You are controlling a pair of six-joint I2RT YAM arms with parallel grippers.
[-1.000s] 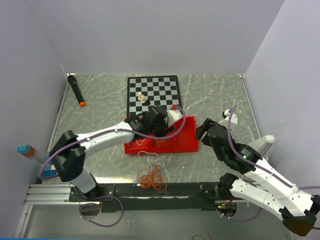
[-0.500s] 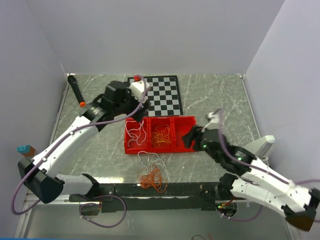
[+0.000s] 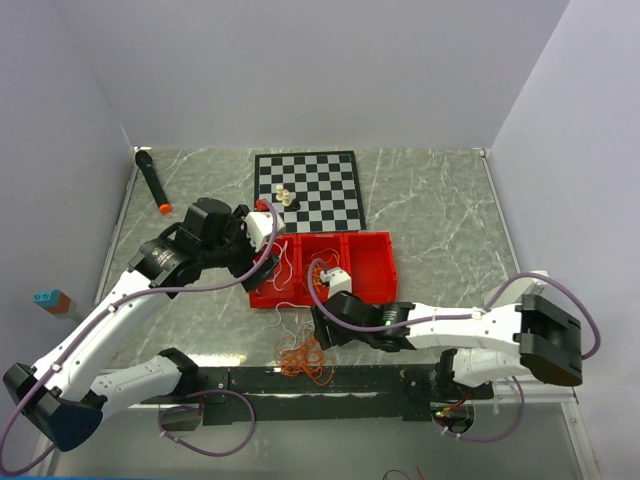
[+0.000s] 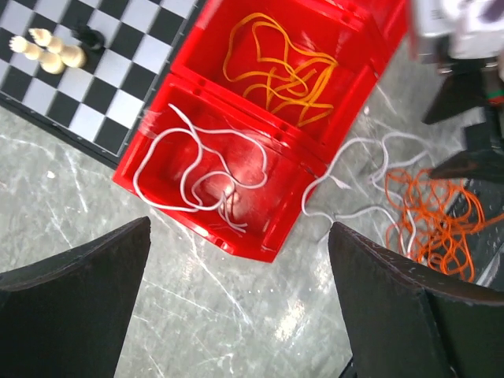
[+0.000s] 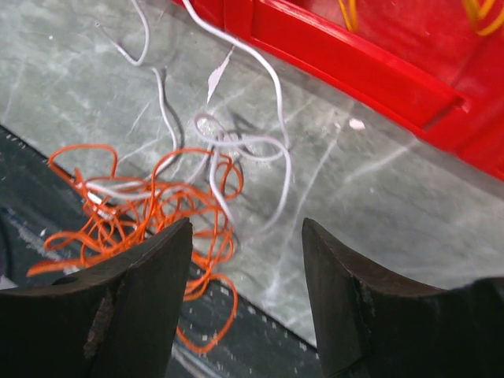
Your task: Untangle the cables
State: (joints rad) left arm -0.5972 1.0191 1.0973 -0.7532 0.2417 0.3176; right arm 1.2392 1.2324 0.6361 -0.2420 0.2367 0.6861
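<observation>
A red three-part tray (image 3: 372, 292) holds white cables (image 3: 270, 262) in its left part and yellow-orange cables (image 4: 279, 67) in its middle part. A red-orange tangle (image 3: 305, 358) lies at the table's front edge, with a white cable (image 3: 300, 318) running into it. My left gripper (image 3: 245, 262) is open and empty above the tray's left back corner. My right gripper (image 3: 318, 328) is open and empty, low over the red-orange tangle (image 5: 134, 213) and the white cable (image 5: 236, 146).
A chessboard (image 3: 320, 185) with a few pieces (image 3: 283, 195) lies behind the tray. A black marker with an orange tip (image 3: 152, 180) lies at the back left. Small blocks (image 3: 50, 300) sit at the left wall. The black mounting rail (image 3: 360, 380) runs along the front.
My left gripper moved up and left to the tray's left back corner. My right arm swung left, from the tray's right side to the tangle in front.
</observation>
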